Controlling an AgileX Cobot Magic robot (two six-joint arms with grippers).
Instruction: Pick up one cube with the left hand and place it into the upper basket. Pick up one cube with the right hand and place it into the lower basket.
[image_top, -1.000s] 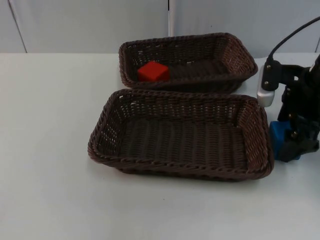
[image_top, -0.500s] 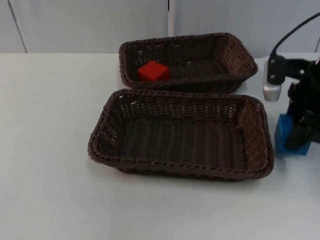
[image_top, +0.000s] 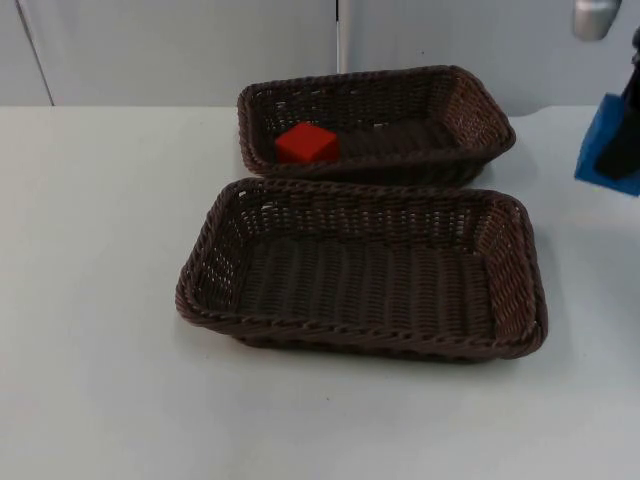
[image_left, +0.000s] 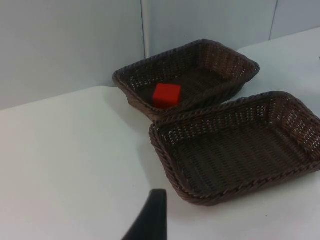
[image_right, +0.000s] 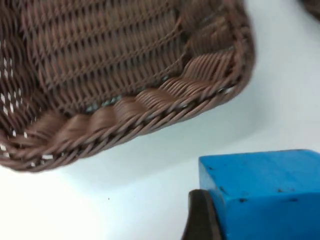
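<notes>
A blue cube (image_top: 604, 150) hangs in the air at the table's far right, level with the upper basket (image_top: 360, 75), and my right gripper (image_top: 614, 146) is shut on it. In the right wrist view the blue cube (image_right: 265, 192) sits against a black finger (image_right: 202, 218), above white table beside a corner of the lower basket (image_right: 150, 115). A red cube (image_top: 306, 142) lies in the left part of the upper basket. The lower basket (image_top: 205, 260) holds nothing. My left gripper (image_left: 151, 220) waits over the table to the left of both baskets, looking at the red cube (image_left: 166, 95).
The two dark wicker baskets stand close together in the middle of the table, the upper one against the grey partition wall (image_top: 180, 50). White table (image_top: 90, 250) spreads to the left, in front and along the right side.
My right gripper has lifted the blue cube off the table beside the lower basket and carried it up and back toward the far right edge.
</notes>
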